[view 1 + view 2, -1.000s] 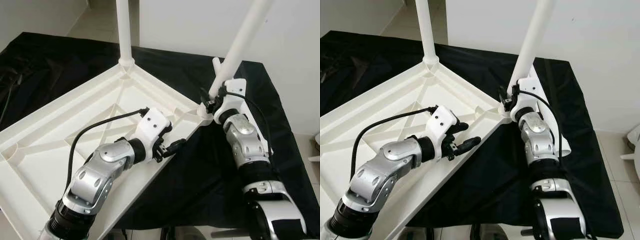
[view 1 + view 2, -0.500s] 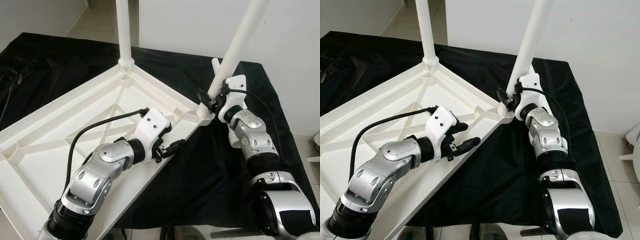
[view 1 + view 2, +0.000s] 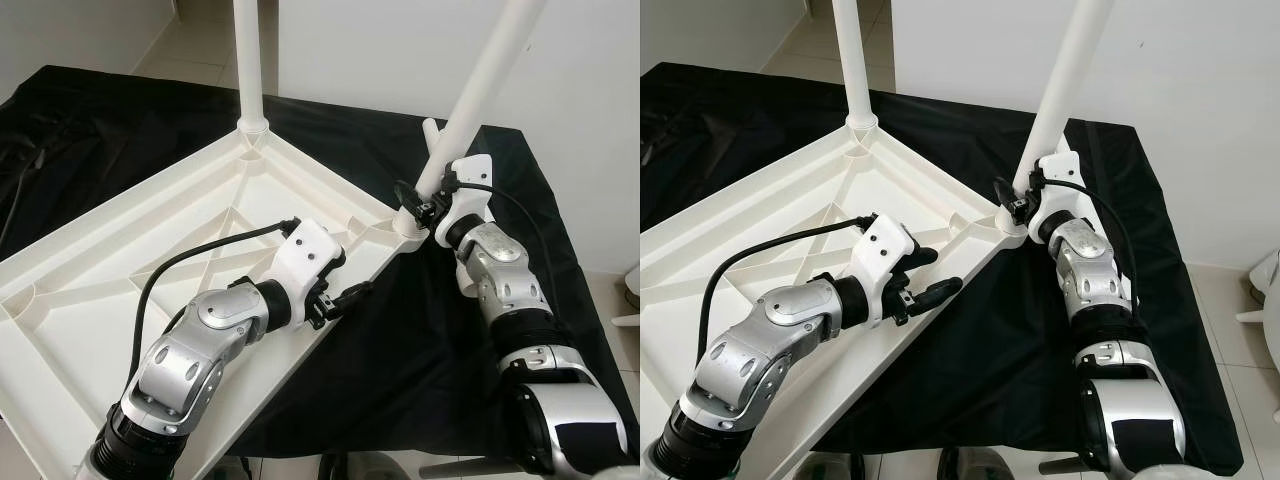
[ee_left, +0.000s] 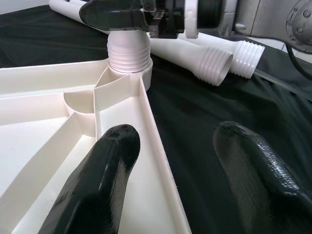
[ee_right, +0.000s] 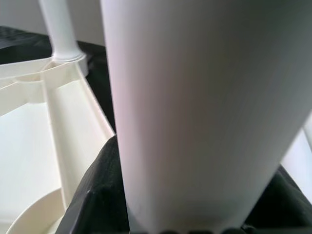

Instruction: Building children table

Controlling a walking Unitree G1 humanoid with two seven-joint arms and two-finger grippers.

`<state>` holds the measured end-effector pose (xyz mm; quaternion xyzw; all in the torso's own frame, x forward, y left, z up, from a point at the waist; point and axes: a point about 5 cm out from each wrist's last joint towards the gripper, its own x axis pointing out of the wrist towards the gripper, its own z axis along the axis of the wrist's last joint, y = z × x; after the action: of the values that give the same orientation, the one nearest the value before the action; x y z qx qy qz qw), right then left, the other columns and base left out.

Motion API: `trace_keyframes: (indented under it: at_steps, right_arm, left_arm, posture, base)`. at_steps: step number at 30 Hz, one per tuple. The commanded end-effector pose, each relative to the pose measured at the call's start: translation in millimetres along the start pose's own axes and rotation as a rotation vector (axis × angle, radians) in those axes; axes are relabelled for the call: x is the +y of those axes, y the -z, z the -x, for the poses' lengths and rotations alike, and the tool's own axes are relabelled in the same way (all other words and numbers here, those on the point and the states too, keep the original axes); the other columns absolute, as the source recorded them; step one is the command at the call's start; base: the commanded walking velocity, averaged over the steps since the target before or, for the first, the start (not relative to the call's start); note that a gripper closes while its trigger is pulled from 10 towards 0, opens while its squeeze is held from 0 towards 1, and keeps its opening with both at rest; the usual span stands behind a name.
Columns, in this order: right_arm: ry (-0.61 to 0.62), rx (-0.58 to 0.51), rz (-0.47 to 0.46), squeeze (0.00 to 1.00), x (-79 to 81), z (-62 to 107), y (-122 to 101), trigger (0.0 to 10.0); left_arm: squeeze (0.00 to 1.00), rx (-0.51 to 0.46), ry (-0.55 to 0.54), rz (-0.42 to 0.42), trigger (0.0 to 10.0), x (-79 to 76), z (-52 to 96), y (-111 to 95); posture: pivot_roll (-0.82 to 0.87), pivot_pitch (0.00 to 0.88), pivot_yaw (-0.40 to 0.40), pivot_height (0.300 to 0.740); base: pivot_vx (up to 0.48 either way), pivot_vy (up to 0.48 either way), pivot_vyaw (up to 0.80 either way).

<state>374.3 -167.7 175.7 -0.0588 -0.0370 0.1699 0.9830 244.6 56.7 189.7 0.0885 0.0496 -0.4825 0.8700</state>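
Lying upside down on a black cloth [image 3: 400, 340]: a white plastic tabletop [image 3: 150, 270], ribbed underside facing up, one corner reaching toward the cloth's right side. Standing upright in the tabletop's far corner socket: one white leg [image 3: 248, 60]. Leaning up and to the right from the tabletop's right corner socket [image 3: 408, 226]: a second leg [image 3: 480, 90], its threaded end sitting in that socket, as seen in the left wrist view.

Clamping low on the second leg, just above the socket: the right gripper [image 3: 428, 203], black fingers closed around the tube, silver right arm [image 3: 505, 300] stretching back over the cloth toward the near right edge. Crowding the right wrist view: the leg's white shaft, close up.

Hovering over the tabletop's near right rim: the left gripper [image 3: 340, 295], fingers [image 4: 105, 165] spread apart, one above the ribbed inside, the other out over the black cloth, gripping nothing.

Lying on the cloth just beyond the right corner socket: two more spare legs [image 4: 214, 53], threaded ends side by side.
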Motion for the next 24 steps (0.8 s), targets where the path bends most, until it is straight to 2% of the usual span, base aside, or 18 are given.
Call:
trace_keyframes:
  at_steps: [1,14,24]
  right_arm:
    - [0.040,0.138,-0.042,0.00,4.8,4.1,28,10.0]
    - [0.137,0.097,-0.060,0.00,4.9,-0.3,19,10.0]
    - [0.320,0.029,-0.111,0.00,8.9,4.3,13,10.0]
  left_arm:
    - [0.00,-0.001,0.002,0.007,10.0,-4.1,-0.2,-1]
    - [0.00,0.002,0.001,0.008,10.0,-4.8,0.2,0]
    - [0.00,0.004,0.002,0.011,10.0,-6.5,1.6,1]
  posture:
    - [0.07,0.104,-0.064,0.740]
    - [0.08,0.111,-0.070,0.740]
    - [0.08,0.115,-0.069,0.740]
  base:
    - [0.000,0.000,0.00]
    - [0.000,0.000,0.00]
    - [0.000,0.000,0.00]
